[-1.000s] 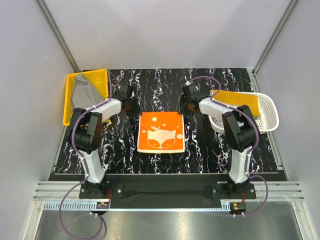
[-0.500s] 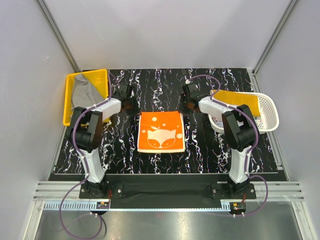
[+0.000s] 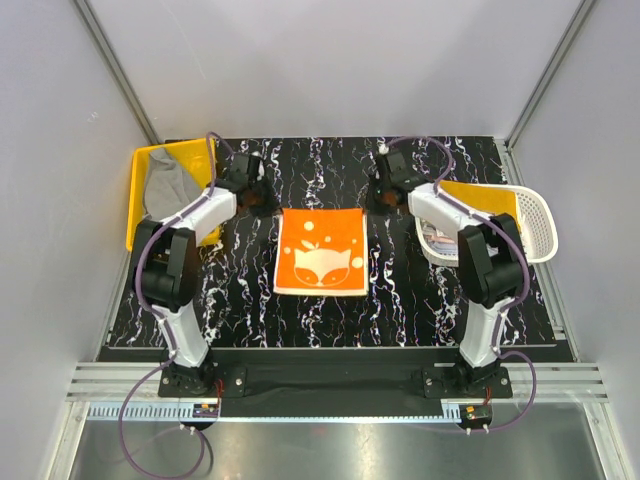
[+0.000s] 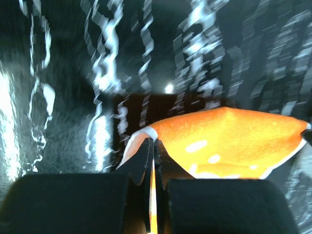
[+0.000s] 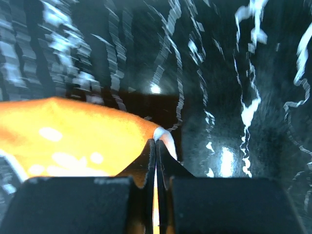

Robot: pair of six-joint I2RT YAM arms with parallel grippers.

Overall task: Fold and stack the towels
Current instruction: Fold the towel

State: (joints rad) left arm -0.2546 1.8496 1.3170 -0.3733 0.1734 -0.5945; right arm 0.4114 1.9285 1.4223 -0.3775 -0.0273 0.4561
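An orange towel [image 3: 320, 252] with a white fox print lies spread in the middle of the black marbled table. My left gripper [image 3: 264, 204] is shut on its far left corner, and my right gripper [image 3: 377, 204] is shut on its far right corner. In the left wrist view the gripper [image 4: 152, 142] pinches the white-edged corner, and the orange towel [image 4: 229, 141] rises to the right. The right wrist view mirrors this: the gripper [image 5: 156, 142] nips the corner of the towel [image 5: 73, 131]. A grey towel [image 3: 165, 185] lies in the yellow bin. A yellow towel [image 3: 480, 205] drapes the basket.
The yellow bin [image 3: 135, 215] stands at the far left of the table. A white slotted basket [image 3: 540, 225] stands at the far right. Grey walls with metal rails enclose the table on three sides.
Both grippers have closed onto the orange towel's far corners and moved away from the bases. The towel has slid toward the far side with them.
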